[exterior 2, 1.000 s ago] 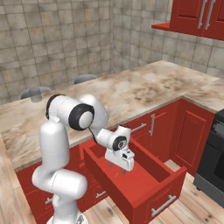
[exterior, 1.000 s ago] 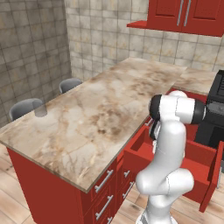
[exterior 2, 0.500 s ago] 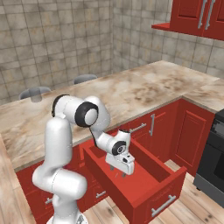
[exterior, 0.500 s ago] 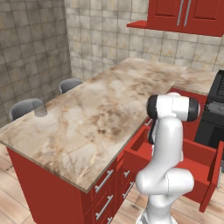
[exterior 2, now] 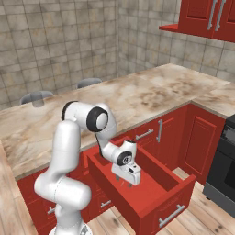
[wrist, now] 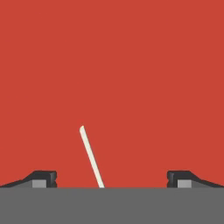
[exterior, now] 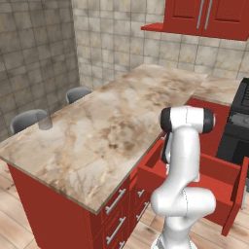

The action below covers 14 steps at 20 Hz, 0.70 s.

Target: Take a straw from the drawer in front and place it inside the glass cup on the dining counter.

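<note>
One straw [wrist: 91,156] between wide gripper [wrist: 112,178] tips; drawer [exterior 2: 158,198] open; contact unclear

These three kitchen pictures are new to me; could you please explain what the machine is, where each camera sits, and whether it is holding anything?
The white machine is a robot arm standing by a long marble counter with red cabinets. Two pictures come from cameras behind the arm, one on each side, looking forward and down. The third comes from a camera on the hand itself, looking along its end effector.

In the right rear view the end effector reaches down into an open red drawer. The hand view shows the drawer floor with a thin pale straw lying between the two wide-open fingertips, not gripped. So nothing is held.

A small clear glass stands at the far end of the counter, and grey chairs sit behind it.
</note>
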Tool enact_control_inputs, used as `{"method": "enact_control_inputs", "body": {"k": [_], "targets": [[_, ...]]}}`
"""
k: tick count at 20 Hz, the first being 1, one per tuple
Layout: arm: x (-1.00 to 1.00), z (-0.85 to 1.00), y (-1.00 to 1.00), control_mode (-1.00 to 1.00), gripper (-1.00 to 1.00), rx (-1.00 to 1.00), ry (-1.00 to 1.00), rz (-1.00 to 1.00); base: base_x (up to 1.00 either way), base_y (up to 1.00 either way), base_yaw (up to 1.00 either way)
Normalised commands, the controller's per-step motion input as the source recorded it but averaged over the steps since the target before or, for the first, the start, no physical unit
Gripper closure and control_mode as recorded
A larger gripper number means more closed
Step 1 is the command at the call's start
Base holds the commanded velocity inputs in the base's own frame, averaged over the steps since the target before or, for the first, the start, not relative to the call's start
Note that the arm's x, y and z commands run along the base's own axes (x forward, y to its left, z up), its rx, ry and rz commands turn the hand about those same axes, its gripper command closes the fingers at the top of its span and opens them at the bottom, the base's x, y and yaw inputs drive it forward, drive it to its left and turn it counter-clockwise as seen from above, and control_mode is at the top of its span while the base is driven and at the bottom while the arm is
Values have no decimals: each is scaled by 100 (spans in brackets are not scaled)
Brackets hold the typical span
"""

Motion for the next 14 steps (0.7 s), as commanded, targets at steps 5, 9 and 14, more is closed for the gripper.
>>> {"method": "enact_control_inputs", "body": {"k": [5, 9, 14], "targets": [[31, -26, 0, -100, -100, 0, -2, 0, 0, 0, 0], [35, -36, 0, -100, -100, 0, 0, 0, 0, 0, 0], [12, -31, 0, -100, -100, 0, -2, 0, 0, 0, 0]]}}
